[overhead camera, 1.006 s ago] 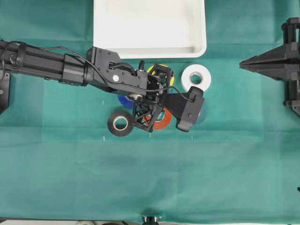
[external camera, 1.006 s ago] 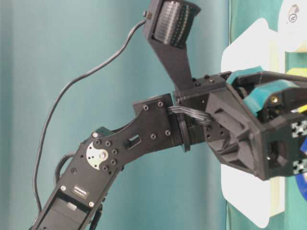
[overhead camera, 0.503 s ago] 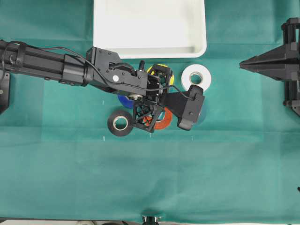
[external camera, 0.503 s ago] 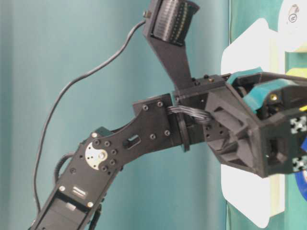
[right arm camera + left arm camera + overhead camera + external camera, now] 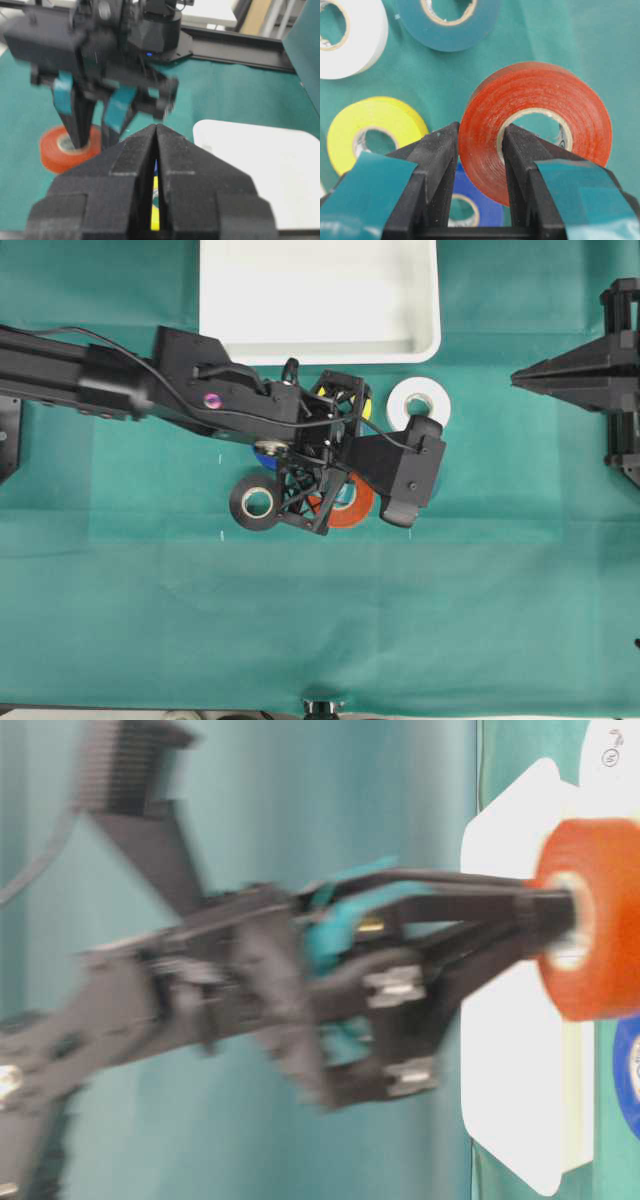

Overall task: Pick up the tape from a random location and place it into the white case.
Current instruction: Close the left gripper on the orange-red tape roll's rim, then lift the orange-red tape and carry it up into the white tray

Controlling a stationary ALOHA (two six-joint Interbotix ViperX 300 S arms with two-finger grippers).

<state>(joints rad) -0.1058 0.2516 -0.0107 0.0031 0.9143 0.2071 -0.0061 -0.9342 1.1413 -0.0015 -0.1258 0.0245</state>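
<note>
The tape [image 5: 540, 110], an orange-red roll with a pale core, hangs tilted in my left gripper [image 5: 480, 131]. The gripper is shut on the roll's wall, with one finger inside the core and one outside. From overhead the tape [image 5: 350, 508] shows under the left gripper [image 5: 325, 495], mid-table, just in front of the white case [image 5: 320, 290]. The table-level view is blurred with motion and shows the tape [image 5: 590, 920] at the fingertips. My right gripper [image 5: 156, 126] is shut and empty. It is parked at the right edge [image 5: 520, 375], looking at the tape [image 5: 55, 150] and the case [image 5: 260, 165].
Other rolls lie on the green cloth around the grasp: yellow [image 5: 370, 125], white [image 5: 350, 35], dark teal [image 5: 447, 25] and blue [image 5: 470, 200]. Overhead, a black roll [image 5: 256, 503] sits to the left and the white roll [image 5: 418, 405] near the case's front right corner.
The left arm has swung and risen quickly, bringing the tape up and into the table-level view. The tape looks larger and shifted slightly right from overhead. The right arm has not moved.
</note>
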